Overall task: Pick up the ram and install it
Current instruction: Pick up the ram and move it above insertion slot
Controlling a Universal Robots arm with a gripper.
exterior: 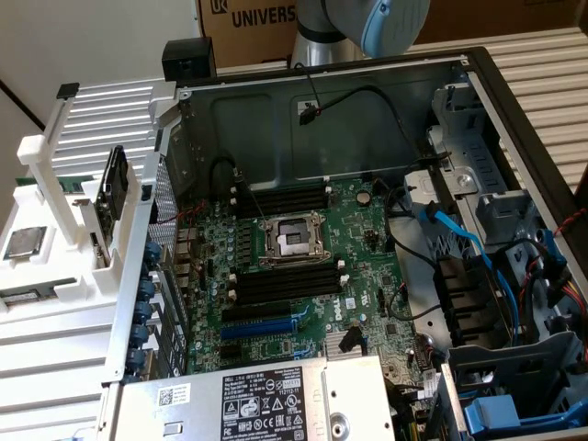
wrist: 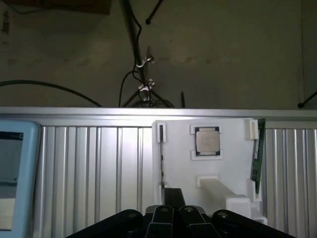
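Exterior view: the open computer case (exterior: 276,119) is lying with its motherboard (exterior: 360,241) walled round, memory slots (exterior: 280,280) open from above. Wrist view: the pincer (wrist: 173,196) is hovering fully closed, gripping nothing, near the white holder (wrist: 233,163), the ram (wrist: 256,158) standing along its edge.

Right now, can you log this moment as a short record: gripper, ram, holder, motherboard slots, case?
gripper: shut, nothing seen in it, apart from the ram
ram: on edge at the side of the white holder, not yet picked up
white holder: also carries a processor chip lying flat
memory slots: black, on both sides of the processor socket
computer case: open, motherboard exposed
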